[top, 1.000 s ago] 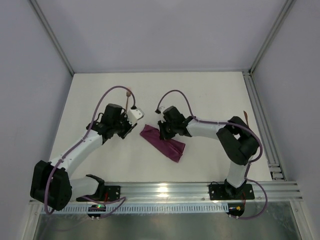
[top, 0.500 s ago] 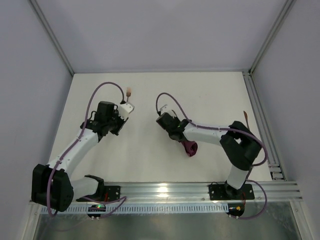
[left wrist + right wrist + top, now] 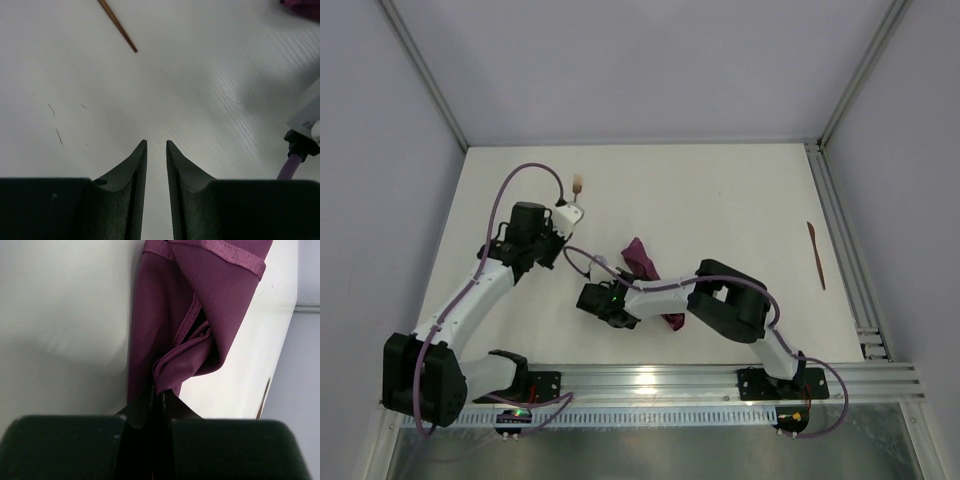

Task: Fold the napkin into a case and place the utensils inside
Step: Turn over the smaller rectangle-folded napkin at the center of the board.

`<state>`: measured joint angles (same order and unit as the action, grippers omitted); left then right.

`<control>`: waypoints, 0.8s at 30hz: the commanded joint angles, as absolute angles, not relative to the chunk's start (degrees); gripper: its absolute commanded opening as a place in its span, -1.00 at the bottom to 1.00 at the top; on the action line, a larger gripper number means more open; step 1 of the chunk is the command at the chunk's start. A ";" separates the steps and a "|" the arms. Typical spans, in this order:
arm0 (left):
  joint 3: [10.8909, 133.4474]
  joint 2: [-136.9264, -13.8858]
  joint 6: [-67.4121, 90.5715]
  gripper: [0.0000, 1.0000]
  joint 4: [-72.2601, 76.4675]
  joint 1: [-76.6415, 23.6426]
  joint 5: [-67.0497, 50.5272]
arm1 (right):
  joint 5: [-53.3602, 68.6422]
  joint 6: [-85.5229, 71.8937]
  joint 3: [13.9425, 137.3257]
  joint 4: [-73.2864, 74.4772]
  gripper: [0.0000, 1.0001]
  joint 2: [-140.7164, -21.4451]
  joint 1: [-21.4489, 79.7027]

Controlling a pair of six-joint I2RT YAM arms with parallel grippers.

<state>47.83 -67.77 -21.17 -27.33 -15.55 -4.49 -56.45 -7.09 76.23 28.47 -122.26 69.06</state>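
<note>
The magenta-purple napkin (image 3: pixel 200 315) lies bunched and twisted, and my right gripper (image 3: pixel 161 395) is shut on a fold of it. In the top view the napkin (image 3: pixel 640 258) shows in two bits, above and below the right forearm, near the table's middle. My left gripper (image 3: pixel 156 142) hovers over bare table, jaws a narrow gap apart with nothing between them. The copper fork (image 3: pixel 578 187) lies just beyond the left gripper (image 3: pixel 570 214); its handle (image 3: pixel 117 25) shows ahead. The other utensil (image 3: pixel 816 255) lies by the right rail. No folded case shows.
A metal rail (image 3: pixel 840 240) runs along the table's right edge. The right arm (image 3: pixel 720 295) stretches low across the near middle, its purple cable looping beside it. A corner of napkin (image 3: pixel 302 7) shows at the top right of the left wrist view.
The right arm has swung left and nearer, dragging the napkin from a flat strip at the middle into a bunched twist. The left gripper drew back left toward the fork and narrowed slightly.
</note>
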 commanded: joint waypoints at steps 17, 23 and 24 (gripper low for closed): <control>52.03 -65.39 -19.34 -0.57 -26.89 -13.97 -1.23 | -58.27 1.66 64.78 17.41 -0.94 -105.30 60.92; 52.47 -65.74 -19.51 -0.58 -26.89 -13.89 -1.05 | -64.33 7.37 60.21 14.68 -0.94 -103.10 54.95; 52.47 -65.66 -19.60 -0.59 -26.89 -13.89 -0.97 | -65.03 8.17 59.42 13.81 -0.94 -103.01 54.32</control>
